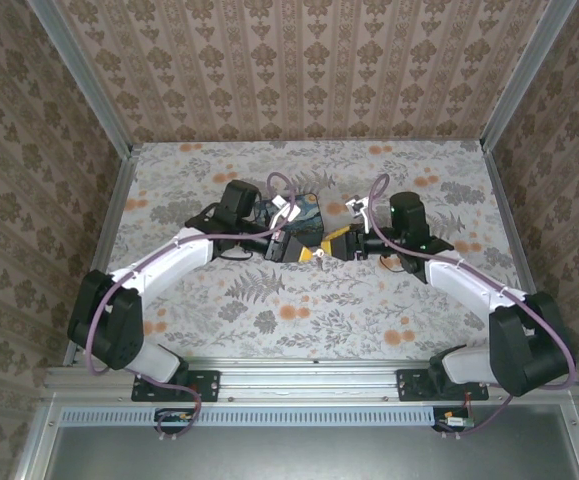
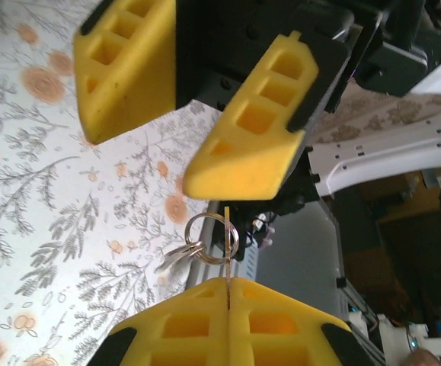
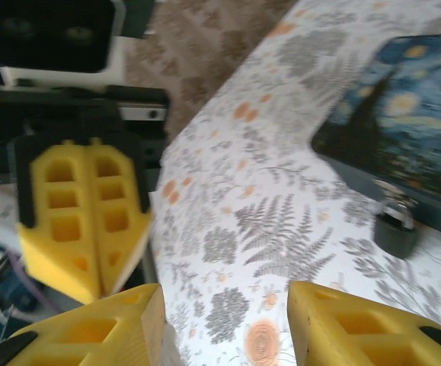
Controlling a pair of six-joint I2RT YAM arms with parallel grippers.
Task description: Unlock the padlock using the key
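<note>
The left end effector (image 2: 228,303) is pressed together on a thin sliver, probably the key (image 2: 226,267) seen edge-on, with its ring (image 2: 234,238) just above the fingertips. The right end effector (image 3: 224,328) faces it at close range, jaws spread and holding nothing. The padlock (image 3: 394,229) rests on the table (image 3: 266,229) against the starry blue box (image 3: 410,107), near the table's middle.

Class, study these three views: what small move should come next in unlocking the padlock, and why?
Probably draw the right tool back, clear of the key. The left tool is shut on the key, the right tool's jaws stand open, and the padlock sits unheld beside the blue box.
</note>
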